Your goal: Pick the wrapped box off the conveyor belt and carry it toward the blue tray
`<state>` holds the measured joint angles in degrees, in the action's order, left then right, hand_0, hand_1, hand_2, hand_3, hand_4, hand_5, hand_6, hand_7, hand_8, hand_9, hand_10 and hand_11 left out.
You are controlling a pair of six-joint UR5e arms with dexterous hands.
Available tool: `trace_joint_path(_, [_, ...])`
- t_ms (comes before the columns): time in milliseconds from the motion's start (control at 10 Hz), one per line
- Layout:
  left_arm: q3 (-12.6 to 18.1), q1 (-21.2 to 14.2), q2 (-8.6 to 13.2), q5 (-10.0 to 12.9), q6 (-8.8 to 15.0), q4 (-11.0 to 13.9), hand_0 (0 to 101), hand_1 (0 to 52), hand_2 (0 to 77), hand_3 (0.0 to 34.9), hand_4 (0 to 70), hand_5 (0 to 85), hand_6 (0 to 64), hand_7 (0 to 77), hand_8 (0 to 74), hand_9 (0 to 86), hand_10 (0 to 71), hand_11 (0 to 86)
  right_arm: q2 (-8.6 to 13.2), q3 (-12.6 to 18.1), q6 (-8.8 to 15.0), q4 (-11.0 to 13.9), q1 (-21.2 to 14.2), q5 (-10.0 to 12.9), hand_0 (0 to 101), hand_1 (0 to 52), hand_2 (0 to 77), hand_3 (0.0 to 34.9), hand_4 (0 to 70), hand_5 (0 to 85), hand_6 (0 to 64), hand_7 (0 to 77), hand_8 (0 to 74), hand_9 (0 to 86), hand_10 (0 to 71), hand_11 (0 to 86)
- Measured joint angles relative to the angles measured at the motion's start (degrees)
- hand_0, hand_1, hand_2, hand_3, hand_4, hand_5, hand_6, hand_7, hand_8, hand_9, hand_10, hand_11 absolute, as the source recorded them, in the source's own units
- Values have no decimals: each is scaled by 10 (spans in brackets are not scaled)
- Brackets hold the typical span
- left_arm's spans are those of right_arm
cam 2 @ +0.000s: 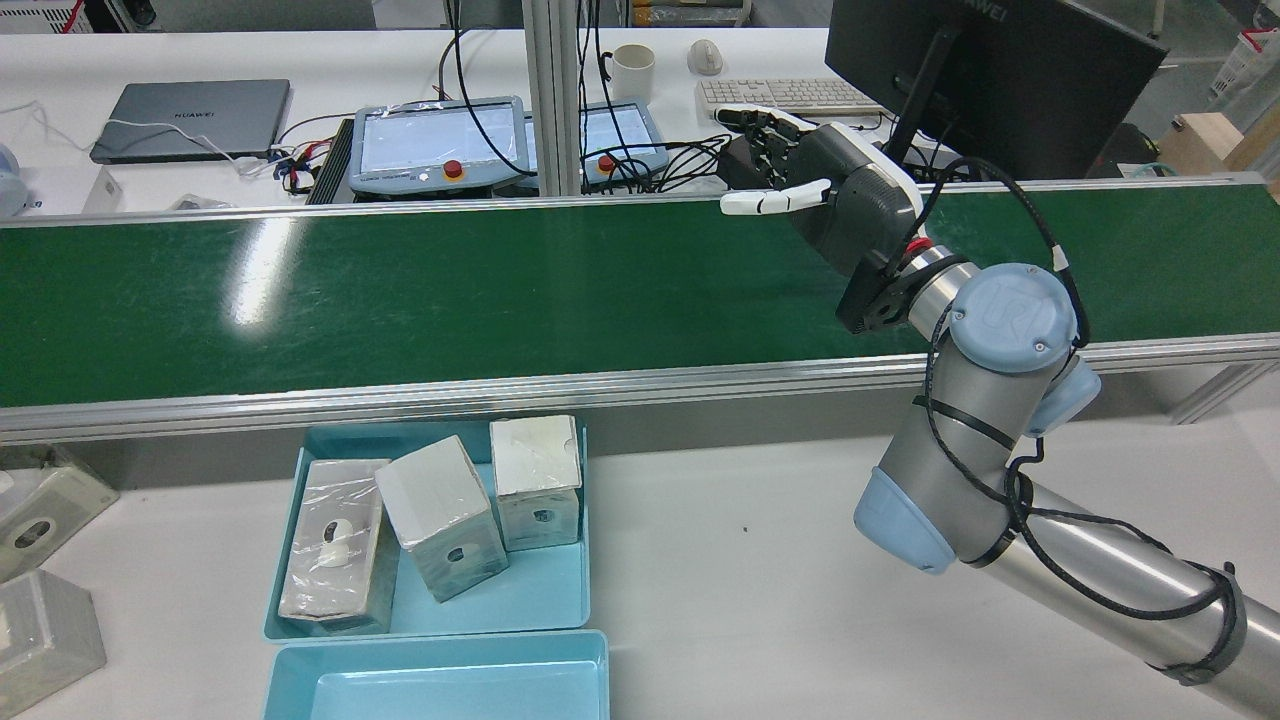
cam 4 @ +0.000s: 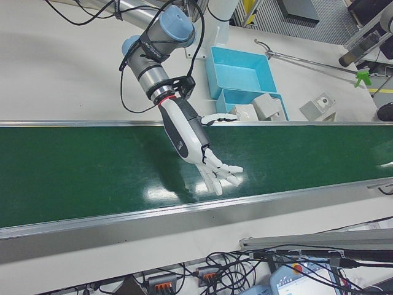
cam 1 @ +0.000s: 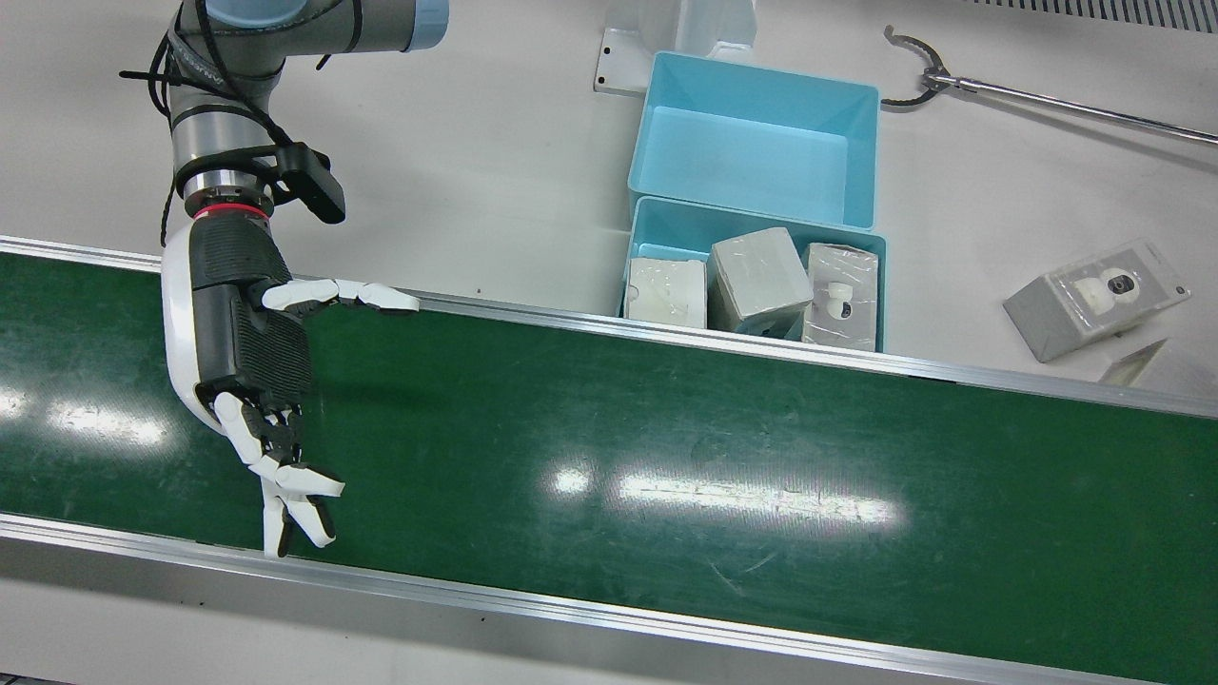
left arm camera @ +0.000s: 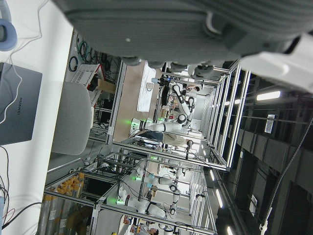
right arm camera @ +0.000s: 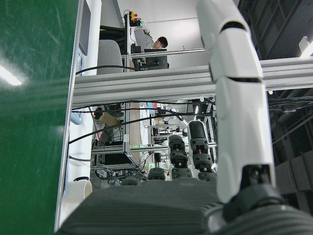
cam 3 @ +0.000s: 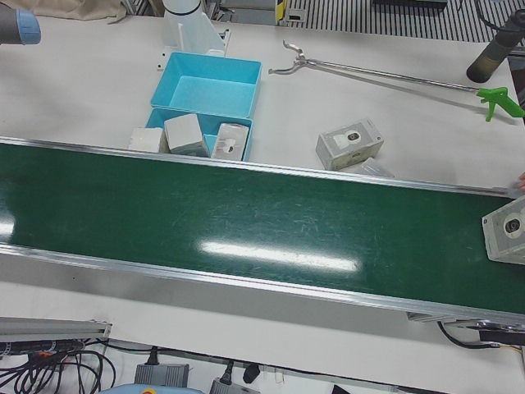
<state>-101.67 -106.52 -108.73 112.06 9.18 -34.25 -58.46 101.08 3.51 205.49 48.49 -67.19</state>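
Observation:
A wrapped grey box [cam 3: 509, 234] lies on the green conveyor belt [cam 3: 246, 222] at the far right edge of the left-front view; no other view shows it. My right hand [cam 1: 252, 352] hovers over the belt [cam 1: 666, 457] near its other end, open and empty, with fingers spread toward the belt's outer rail. It also shows in the rear view [cam 2: 840, 200] and the right-front view [cam 4: 196, 144]. Two blue trays stand beside the belt: one empty [cam 1: 861, 152], one [cam 1: 657, 221] holding three wrapped boxes. My left hand [left arm camera: 195, 24] shows only in its own view and holds nothing.
A wrapped box [cam 1: 1094, 300] lies on the white table beyond the trays. A long reach-grabber tool [cam 1: 1047, 95] lies behind it. The table box and one more sit at the rear view's left edge. Teach pendants [cam 2: 440, 140] and a monitor [cam 2: 1000, 70] stand across the belt.

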Motion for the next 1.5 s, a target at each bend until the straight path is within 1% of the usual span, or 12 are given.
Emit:
trace_joint_path(400, [0,0,0,0,0,0,0,0,11,0,0,11,5,0,5,0,5,5,1,1,0,-1,-1,-1,504,196,158,1,120,240,60,49,5,16,0,5])
trace_joint_path(500, [0,0,0,0,0,0,0,0,11,0,0,11,5,5,5,5,5,5,1,1,0,-2,-1,-1,503,185,164,1,120,245,60,49,5,27,0,5])
trace_joint_path(600, [0,0,0,0,0,0,0,0,11,0,0,11,5,5,5,5,5,5,1,1,0,-2,-2,-1,504,185,147,2,120,240,60,49,5,27,0,5])
trace_joint_path(1000, [0,0,0,0,0,0,0,0,11,0,0,11,5,0,5,0,0,5,5,1,-1,-4,-9,0,504,185,147,1,120,240,60,55,5,33,0,5])
trace_joint_path(1100, [0,0,0,0,0,0,0,0,11,0,0,11,5,5,5,0,5,5,6,2,-1,-5,-17,1,498,136,87,2,109,240,55,60,5,38,0,5])
trace_joint_path(1200, [0,0,0,0,0,0,0,0,11,0,0,11,5,5,5,0,5,5,10,1,-1,-5,-27,2,485,153,65,2,104,245,60,60,5,38,0,5])
trace_joint_path(1500, [0,0,0,0,0,0,0,0,11,0,0,11,5,0,5,5,5,5,18,1,1,-4,-43,2,484,153,71,2,109,245,60,60,5,38,0,5])
